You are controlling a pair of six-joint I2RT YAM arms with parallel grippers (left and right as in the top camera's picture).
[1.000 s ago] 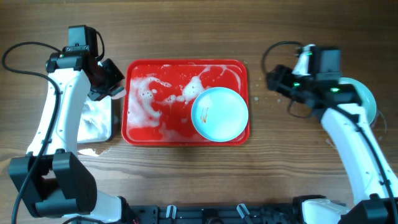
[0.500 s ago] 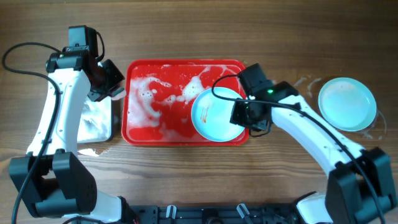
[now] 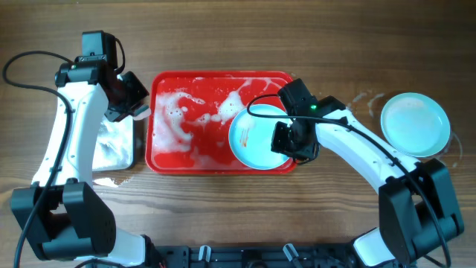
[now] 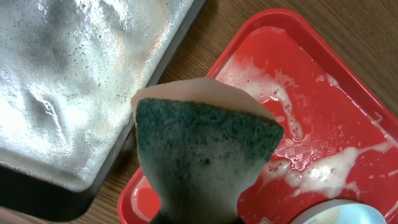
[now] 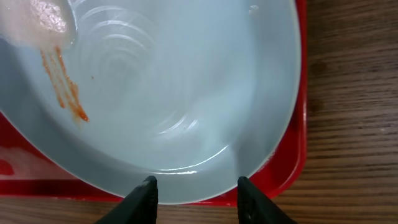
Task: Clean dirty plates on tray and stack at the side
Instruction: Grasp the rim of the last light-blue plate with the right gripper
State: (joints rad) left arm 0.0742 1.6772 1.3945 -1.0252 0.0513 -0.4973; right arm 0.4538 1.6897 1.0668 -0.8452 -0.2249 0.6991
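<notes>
Overhead: L hand [image 3: 134, 98] just beside the edge of the foamy red tray [image 3: 186, 160]. R hand [image 3: 290, 141] is above a plate [image 3: 253, 138] on that tray. Another plate [image 3: 415, 124] lies well off to the right of it on the table [image 3: 335, 201].

L wrist: hand prob. clenched on a sponge [image 4: 205, 155], fingers hidden. Metal tray [image 4: 68, 81] to one side, red tray to the other.

R wrist: fingers [image 5: 147, 190] released and apart, plate rim just ahead, orange smear [image 5: 65, 93] farther in.
</notes>
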